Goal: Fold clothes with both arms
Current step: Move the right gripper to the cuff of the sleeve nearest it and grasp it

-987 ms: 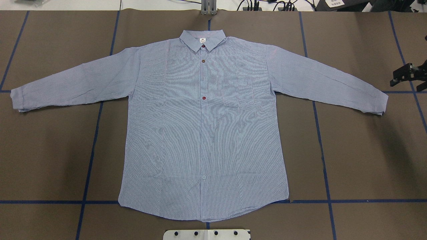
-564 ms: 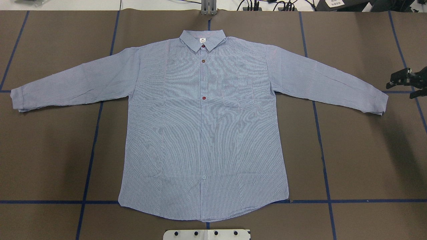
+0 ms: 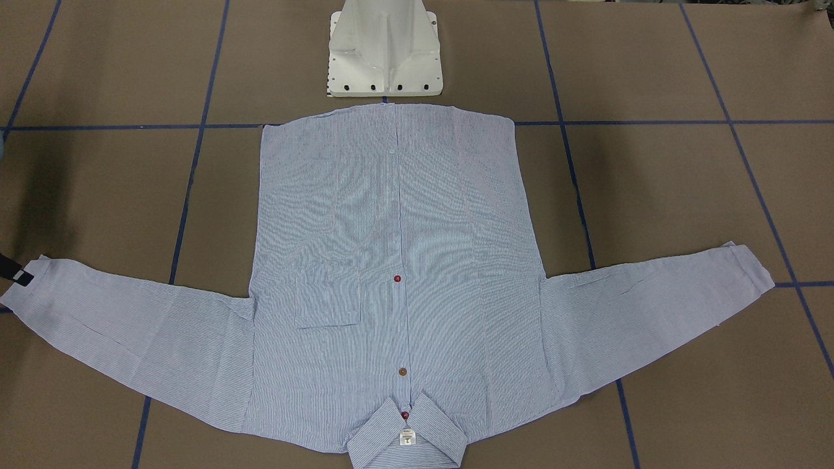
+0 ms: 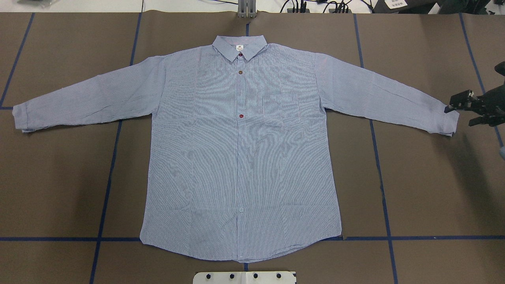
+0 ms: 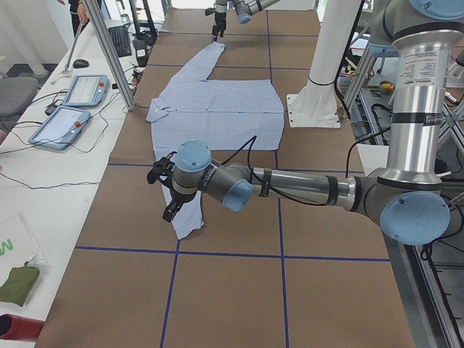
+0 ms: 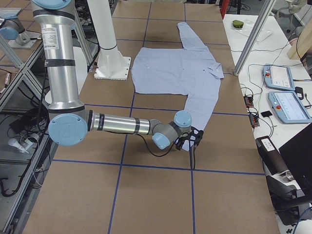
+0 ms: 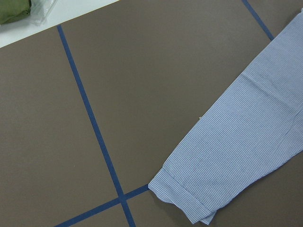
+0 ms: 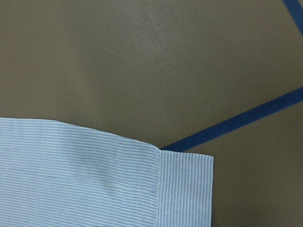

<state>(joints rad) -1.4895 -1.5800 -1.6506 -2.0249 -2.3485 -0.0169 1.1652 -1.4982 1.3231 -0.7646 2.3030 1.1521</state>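
The light blue striped shirt (image 4: 240, 150) lies flat and buttoned, front up, collar (image 4: 239, 46) at the far side, both sleeves spread out. My right gripper (image 4: 461, 113) is open and empty, its fingertips right at the right sleeve's cuff (image 4: 449, 118); it also shows in the exterior right view (image 6: 192, 139), and the cuff shows in the lower part of the right wrist view (image 8: 184, 189). My left gripper (image 5: 164, 194) hovers by the left sleeve's cuff (image 5: 186, 223), which also shows in the left wrist view (image 7: 182, 196). It is open.
The brown table cover carries a grid of blue tape lines (image 4: 382, 189). The white pedestal base (image 3: 384, 52) stands just in front of the shirt's hem. Side tables hold tablets (image 5: 72, 109) and cables. A green pouch (image 7: 14, 9) lies beyond the table's left end.
In the overhead view my right gripper has moved left and slightly down from the right edge up to the right cuff. The shirt has not moved.
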